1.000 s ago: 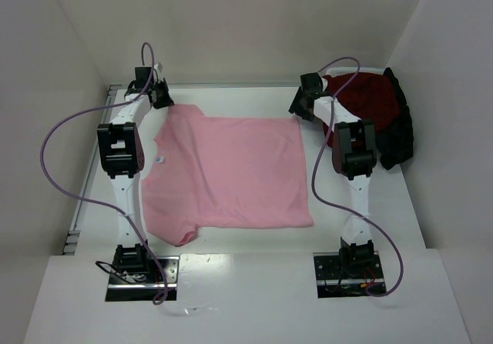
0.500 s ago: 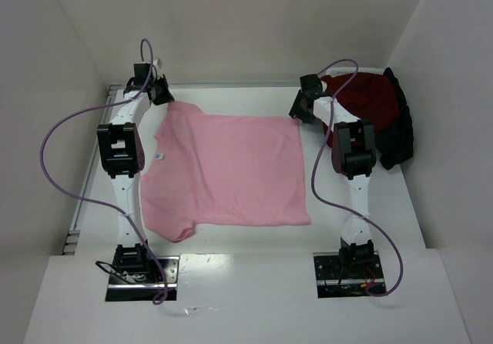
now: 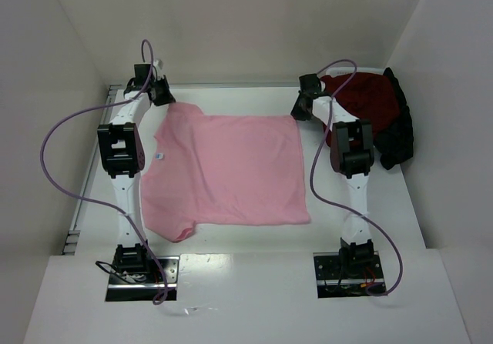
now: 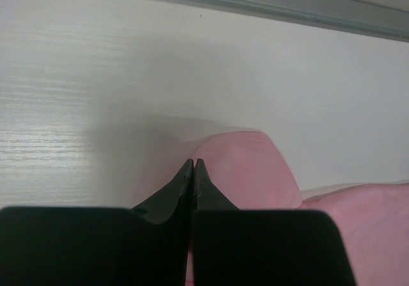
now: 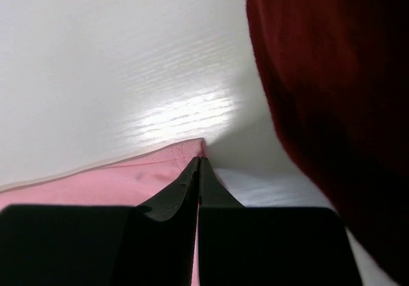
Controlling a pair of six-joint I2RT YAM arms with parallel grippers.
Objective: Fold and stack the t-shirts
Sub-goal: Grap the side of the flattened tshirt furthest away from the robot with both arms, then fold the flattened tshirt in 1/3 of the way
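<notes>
pink t-shirt [image 3: 231, 171], white neck label [image 3: 159, 158]; maroon t-shirt [image 3: 373, 98]; black t-shirt [image 3: 397, 140]; white table [image 3: 254, 101]; purple cables [image 3: 43, 151].

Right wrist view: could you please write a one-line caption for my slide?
Right pincer closed on a corner of the pink t-shirt, beside the dark red t-shirt.
</notes>
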